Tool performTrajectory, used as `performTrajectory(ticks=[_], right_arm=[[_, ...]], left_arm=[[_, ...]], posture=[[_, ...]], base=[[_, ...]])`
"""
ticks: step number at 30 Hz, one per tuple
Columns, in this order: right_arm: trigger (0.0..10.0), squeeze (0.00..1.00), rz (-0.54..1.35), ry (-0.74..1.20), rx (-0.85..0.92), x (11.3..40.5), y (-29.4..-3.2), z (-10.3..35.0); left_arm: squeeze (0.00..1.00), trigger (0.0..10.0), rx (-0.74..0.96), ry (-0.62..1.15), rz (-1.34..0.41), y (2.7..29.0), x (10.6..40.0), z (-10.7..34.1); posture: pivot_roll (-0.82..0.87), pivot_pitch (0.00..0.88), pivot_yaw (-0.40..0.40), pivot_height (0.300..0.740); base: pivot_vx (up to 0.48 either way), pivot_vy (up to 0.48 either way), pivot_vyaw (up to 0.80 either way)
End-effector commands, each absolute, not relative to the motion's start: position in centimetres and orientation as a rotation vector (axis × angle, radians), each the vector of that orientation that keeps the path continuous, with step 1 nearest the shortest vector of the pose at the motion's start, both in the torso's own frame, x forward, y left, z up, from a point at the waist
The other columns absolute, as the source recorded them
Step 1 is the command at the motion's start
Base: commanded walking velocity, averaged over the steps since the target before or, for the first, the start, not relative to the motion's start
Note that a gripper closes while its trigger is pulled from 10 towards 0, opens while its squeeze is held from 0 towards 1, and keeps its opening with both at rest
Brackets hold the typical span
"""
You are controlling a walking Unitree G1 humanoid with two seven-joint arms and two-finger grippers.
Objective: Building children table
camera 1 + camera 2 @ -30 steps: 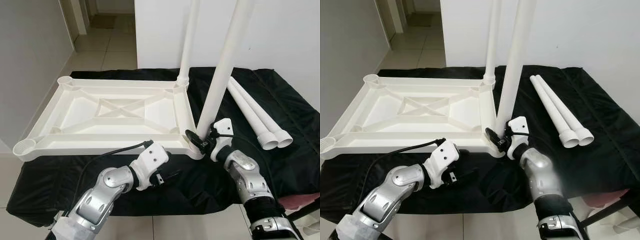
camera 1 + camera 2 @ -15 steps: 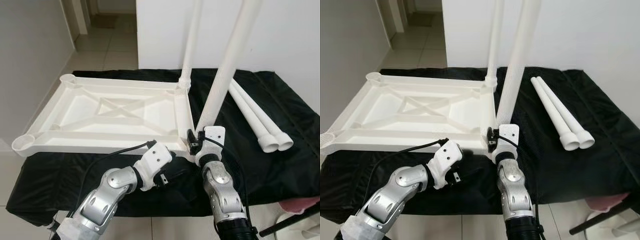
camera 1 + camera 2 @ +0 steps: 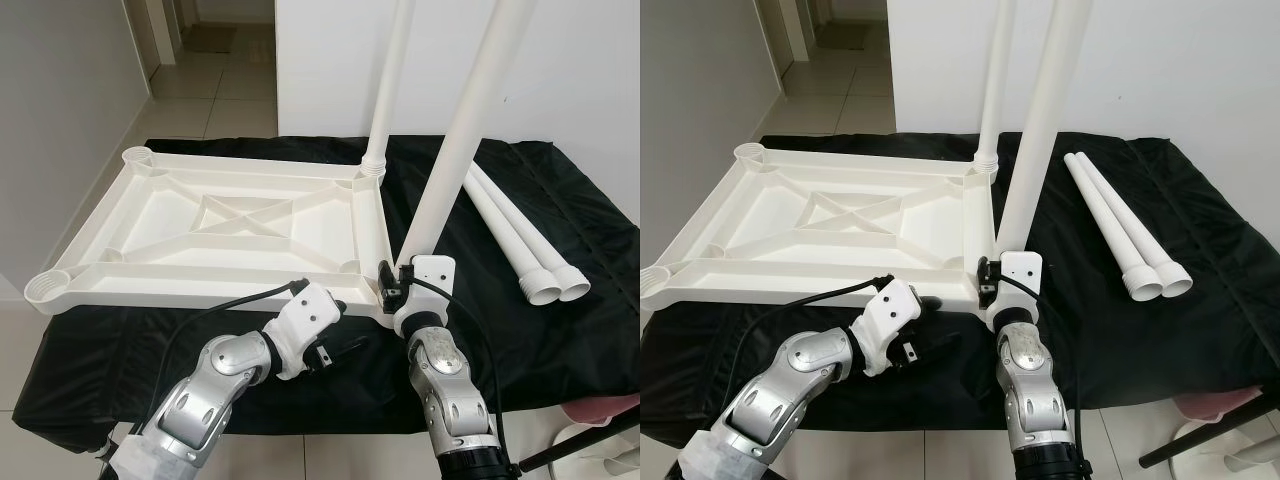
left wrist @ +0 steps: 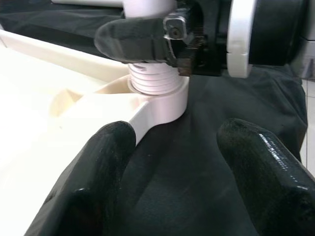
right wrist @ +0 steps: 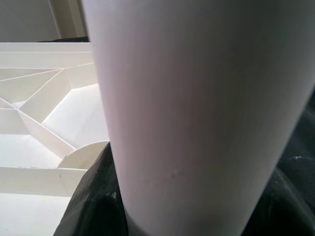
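The right gripper (image 3: 388, 284) is clamping its black fingers around the foot of a white leg (image 3: 459, 134), which is standing nearly upright, its threaded end sitting in the near corner socket (image 4: 160, 96) of the upturned white tabletop (image 3: 215, 232). The left gripper (image 3: 340, 352) is hovering just beside that socket, on the near side of it, low over the black cloth (image 3: 560, 330) with its fingers (image 4: 101, 169) spread apart and holding nothing. Beyond the right gripper, a second leg (image 3: 387, 85) is standing in the far corner socket. Off to that gripper's right, two spare legs (image 3: 510, 235) are lying side by side on the cloth.
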State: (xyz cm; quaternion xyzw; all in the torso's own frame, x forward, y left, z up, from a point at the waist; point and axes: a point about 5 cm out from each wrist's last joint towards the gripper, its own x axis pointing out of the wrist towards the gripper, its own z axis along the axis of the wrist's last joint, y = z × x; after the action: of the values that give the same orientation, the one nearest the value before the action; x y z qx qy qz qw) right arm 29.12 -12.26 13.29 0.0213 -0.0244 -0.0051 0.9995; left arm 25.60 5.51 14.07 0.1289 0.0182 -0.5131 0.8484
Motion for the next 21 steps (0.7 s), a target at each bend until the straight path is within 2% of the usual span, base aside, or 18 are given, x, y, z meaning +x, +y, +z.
performTrajectory(ticks=[1, 2, 3, 13, 14, 21], right_arm=[[10.0, 0.00, -0.032, -0.033, 0.091, 28.7, -11.6, 13.2], [10.0, 0.00, -0.032, -0.033, 0.091, 28.7, -11.6, 13.2], [10.0, 1.00, -0.033, -0.037, 0.083, 28.6, -11.8, 13.3], [10.0, 1.00, 0.033, -0.060, 0.090, 28.3, -12.8, 13.8], [10.0, 0.00, 0.051, -0.060, 0.095, 28.3, -12.8, 13.8], [10.0, 0.00, 0.200, -0.110, 0.090, 27.9, -13.0, 14.4]], left_arm=[[0.00, 10.0, 0.273, 0.040, -1.020, 5.7, 25.9, 13.9], [0.00, 10.0, 0.273, 0.040, -1.020, 5.7, 25.9, 13.9], [0.00, 10.0, 0.272, 0.038, -1.018, 5.7, 25.9, 14.0], [0.00, 10.0, 0.270, 0.036, -1.026, 5.5, 25.8, 14.1], [0.00, 10.0, 0.269, 0.037, -1.026, 5.6, 25.8, 14.1], [0.00, 10.0, 0.268, 0.039, -1.028, 5.5, 25.6, 14.0]], posture=[[-0.05, 0.003, -0.036, 0.740], [-0.05, 0.003, -0.036, 0.740], [-0.06, 0.012, -0.028, 0.740], [-0.07, 0.026, -0.023, 0.740], [-0.07, 0.029, -0.025, 0.740], [-0.05, 0.029, -0.017, 0.740]], base=[[0.000, 0.000, 0.00], [0.000, 0.000, 0.00], [0.000, 0.000, 0.00], [0.000, 0.000, 0.00], [0.000, 0.000, 0.00], [0.000, 0.000, 0.00]])
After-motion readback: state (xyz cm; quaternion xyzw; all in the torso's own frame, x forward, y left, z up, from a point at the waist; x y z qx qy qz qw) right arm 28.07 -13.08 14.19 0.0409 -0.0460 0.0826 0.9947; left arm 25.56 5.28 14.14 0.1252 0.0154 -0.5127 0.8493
